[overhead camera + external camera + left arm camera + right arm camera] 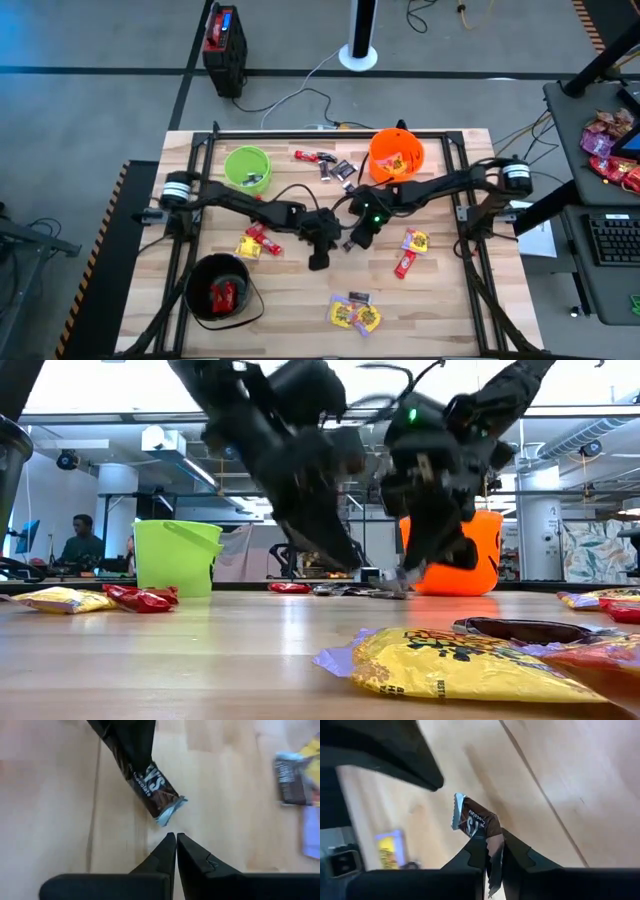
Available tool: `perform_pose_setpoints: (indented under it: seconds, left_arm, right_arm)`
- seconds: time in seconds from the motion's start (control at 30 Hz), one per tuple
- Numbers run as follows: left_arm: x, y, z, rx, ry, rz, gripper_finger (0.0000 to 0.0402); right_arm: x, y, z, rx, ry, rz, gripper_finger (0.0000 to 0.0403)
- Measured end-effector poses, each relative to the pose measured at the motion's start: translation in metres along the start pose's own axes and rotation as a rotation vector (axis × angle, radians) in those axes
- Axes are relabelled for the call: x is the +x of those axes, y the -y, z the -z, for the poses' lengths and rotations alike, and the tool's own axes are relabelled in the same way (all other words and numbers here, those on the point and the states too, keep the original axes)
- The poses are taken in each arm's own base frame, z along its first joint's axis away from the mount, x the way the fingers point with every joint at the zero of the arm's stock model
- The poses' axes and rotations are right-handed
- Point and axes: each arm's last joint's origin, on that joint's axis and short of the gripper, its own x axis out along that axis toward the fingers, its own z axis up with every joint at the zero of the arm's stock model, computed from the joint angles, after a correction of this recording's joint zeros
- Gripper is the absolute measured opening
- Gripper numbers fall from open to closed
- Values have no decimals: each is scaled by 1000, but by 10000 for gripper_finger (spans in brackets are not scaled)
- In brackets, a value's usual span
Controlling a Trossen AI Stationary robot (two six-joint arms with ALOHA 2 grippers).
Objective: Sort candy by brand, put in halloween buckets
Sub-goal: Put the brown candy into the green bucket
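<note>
the high view looks straight down on the whole table (300, 310); the low view looks level across it; both wrist views sit close above the wood, sharing one dark candy (157, 790).

We see a worktop (300, 300) of pale, smooth wood planks with a faint sheen. The dark brown candy wrapper (476, 822) at centre frame is glossy, crimped film, pinched in the matt black right end effector (493, 851). The lime green bucket (177, 555), left in the low view, looks like smooth plastic; the orange bucket (470, 560), right of centre, likewise.
</note>
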Motion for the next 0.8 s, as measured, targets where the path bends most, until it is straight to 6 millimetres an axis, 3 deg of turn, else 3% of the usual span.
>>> perform_pose_setpoints:
  seconds: [0.27, 0.6, 0.8]
  left_arm:
    - [-57, 3, -26, 11, 89, -55, 3]
    - [-139, -21, -41, -9, 216, -145, 48]
    - [-162, -21, -46, -90, 299, -107, 82]
  right_arm:
    - [-48, -37, -13, -126, 232, -22, 24]
    - [-91, -70, -27, -272, 440, 99, 23]
    - [-105, -94, -37, -423, 488, 110, 23]
